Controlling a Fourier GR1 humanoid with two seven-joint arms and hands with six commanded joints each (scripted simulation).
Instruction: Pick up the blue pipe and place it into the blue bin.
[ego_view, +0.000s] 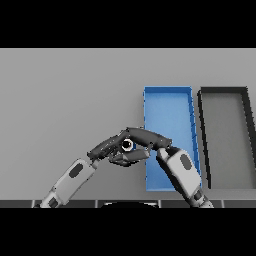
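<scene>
- Grey table (65, 90), flat and matte, runs behind both hands, which meet near its front edge.
- Just right of and beyond the right hand (147, 137) lies the blue bin (167, 91), a long shallow tray with thin upright walls; its floor looks bare.
- Beside it, farther right, sits a black bin (224, 90) of the same shape with a grey floor.
- Right hand reaches leftward, its dark fingers extended over a small round thing with a pale face, and the thumb (132, 158) is curled beneath. By my reading it pinches the pipe (128, 145), seen end-on, though little blue colour shows.
- Left hand (106, 146) points its fingers toward the same spot, tips at or touching the right hand's; whether it also grips I cannot tell.
- The pipe thus sits between the two hands, just left of the blue bin's near corner, not yet inside.
- The grip from above and below probably stops a round, smooth piece from rolling away.
- Next, I judge, a short carry rightward over the bin's wall.
</scene>
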